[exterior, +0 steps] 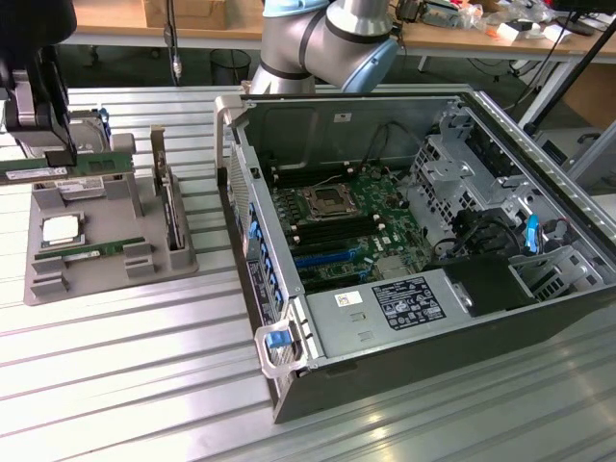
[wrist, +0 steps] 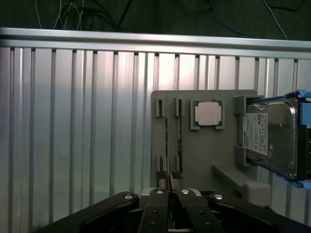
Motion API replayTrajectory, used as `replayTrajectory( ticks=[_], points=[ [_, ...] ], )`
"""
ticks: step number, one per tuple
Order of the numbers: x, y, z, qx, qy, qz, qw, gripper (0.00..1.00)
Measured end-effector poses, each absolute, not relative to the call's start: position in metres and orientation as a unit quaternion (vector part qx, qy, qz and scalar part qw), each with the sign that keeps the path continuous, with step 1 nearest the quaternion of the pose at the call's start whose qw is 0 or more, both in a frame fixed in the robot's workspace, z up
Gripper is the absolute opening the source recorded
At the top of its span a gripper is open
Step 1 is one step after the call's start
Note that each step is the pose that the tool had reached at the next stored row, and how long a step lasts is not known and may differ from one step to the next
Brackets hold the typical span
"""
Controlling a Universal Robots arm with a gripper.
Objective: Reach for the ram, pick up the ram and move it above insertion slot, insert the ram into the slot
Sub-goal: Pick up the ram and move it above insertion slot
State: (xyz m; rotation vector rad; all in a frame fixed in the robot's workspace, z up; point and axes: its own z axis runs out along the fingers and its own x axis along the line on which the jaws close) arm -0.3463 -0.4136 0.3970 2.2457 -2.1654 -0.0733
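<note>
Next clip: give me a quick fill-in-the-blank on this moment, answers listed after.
1. The gripper is shut on a long green ____.
2. The square silver chip lying flat in the grey fixture is a ____.
3. The open computer case stands on the exterior view's ____ of the fixture.
4. On the motherboard, the brightly coloured sockets are ____.

Missing words: ram; processor; right; blue.
</note>
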Motion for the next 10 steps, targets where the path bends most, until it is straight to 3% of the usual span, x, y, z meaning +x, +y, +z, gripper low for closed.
replayTrajectory(
  ticks=[10],
  points=[
    [-0.332,-0.414,0.397,0.720,-0.694,-0.023,0.011,0.12]
  ],
)
